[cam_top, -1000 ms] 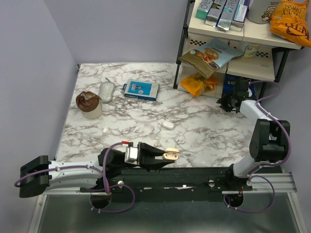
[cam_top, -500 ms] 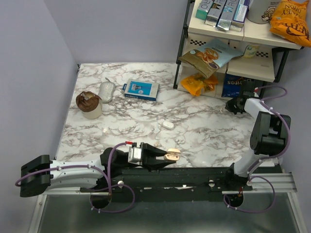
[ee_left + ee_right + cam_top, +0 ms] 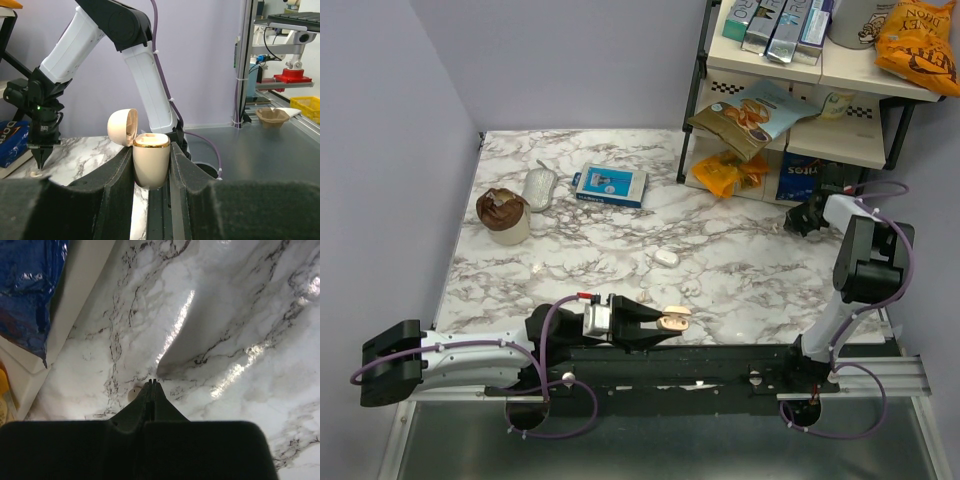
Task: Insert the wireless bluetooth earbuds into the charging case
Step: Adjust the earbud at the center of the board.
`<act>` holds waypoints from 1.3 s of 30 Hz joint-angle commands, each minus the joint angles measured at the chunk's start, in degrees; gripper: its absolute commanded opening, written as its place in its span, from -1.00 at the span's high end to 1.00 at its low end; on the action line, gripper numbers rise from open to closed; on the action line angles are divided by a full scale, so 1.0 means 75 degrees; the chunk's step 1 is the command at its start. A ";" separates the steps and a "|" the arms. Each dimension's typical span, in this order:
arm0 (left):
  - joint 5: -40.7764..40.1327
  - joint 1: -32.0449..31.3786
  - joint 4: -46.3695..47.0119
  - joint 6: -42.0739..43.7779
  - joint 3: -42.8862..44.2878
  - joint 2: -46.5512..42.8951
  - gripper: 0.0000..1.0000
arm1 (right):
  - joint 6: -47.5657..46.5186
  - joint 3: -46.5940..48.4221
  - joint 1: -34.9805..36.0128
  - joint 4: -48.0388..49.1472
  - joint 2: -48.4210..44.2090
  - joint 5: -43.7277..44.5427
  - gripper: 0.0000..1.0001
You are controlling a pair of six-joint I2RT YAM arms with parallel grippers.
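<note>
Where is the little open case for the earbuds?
The case sits near the table's front edge in the top view, clamped in the left end effector, lid open.

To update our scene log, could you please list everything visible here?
charging case: one, cream with gold rim, open, in left end effector
earbud: one visible, white, on table beside right end effector tip
oval case: one, white, table centre
box: one, blue, far table
mouse-shaped item: one, silver-grey, left of box
cup: one, beige, brown contents, far left
snack bags: several, orange and tan, on shelf rack
table: one, white marble
left end effector: one, black, shut on charging case
right end effector: one, black, shut, near shelf rack
</note>
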 commanded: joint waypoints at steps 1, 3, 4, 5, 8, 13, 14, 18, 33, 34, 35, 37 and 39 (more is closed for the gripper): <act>-0.0159 -0.0071 -0.0027 0.0236 0.0199 -0.0087 1.00 | -0.0086 0.0519 -0.0034 -0.0451 0.0467 -0.0181 0.99; -0.0171 -0.0059 -0.0016 0.0236 0.0210 -0.0051 1.00 | -0.0133 0.0625 -0.0034 -0.0475 0.0666 -0.0532 0.99; -0.0159 -0.0059 -0.0015 0.0259 0.0222 -0.0040 1.00 | -0.0203 0.0660 -0.0034 -0.0522 0.0725 -0.0649 0.99; -0.0148 -0.0071 0.0008 0.0260 0.0234 -0.0005 1.00 | -0.0238 0.0672 -0.0010 -0.0522 0.0760 -0.0674 0.99; -0.0136 -0.0071 0.0101 0.0271 0.0246 0.0077 1.00 | -0.0356 0.0590 0.0071 -0.0546 0.0796 -0.0733 0.99; 0.0028 -0.0059 0.0266 0.0178 0.0234 0.0148 1.00 | -0.0566 0.0391 0.0294 -0.0511 0.0691 -0.0733 0.99; 0.0051 -0.0059 0.0266 0.0166 0.0234 0.0136 1.00 | -0.0613 0.0425 0.0329 -0.0545 0.0679 -0.0733 0.99; 0.0098 -0.0059 0.0312 0.0026 0.0176 0.0019 1.00 | -0.0755 0.0508 0.0692 -0.0733 0.0609 -0.0639 0.99; 0.0099 -0.0130 0.0173 -0.0267 -0.0012 -0.0414 1.00 | -0.0192 -0.1566 0.2614 0.0087 -0.1066 -0.1330 0.99; 0.0075 -0.0153 0.0137 -0.0256 -0.0001 -0.0426 1.00 | -0.0331 -0.1601 0.2754 0.0075 -0.1276 -0.1342 0.99; 0.0075 -0.0188 0.0102 -0.0244 -0.0012 -0.0461 1.00 | -0.0437 -0.1625 0.2813 0.0052 -0.1452 -0.1249 0.99; 0.0017 -0.0212 0.0020 -0.0233 -0.0001 -0.0497 1.00 | -0.0659 -0.1660 0.2896 0.0063 -0.2105 -0.1073 0.94; -0.0042 -0.0223 0.0020 -0.0186 -0.0001 -0.0532 1.00 | -0.1022 -0.1742 0.2896 0.0157 -0.2635 -0.0687 0.75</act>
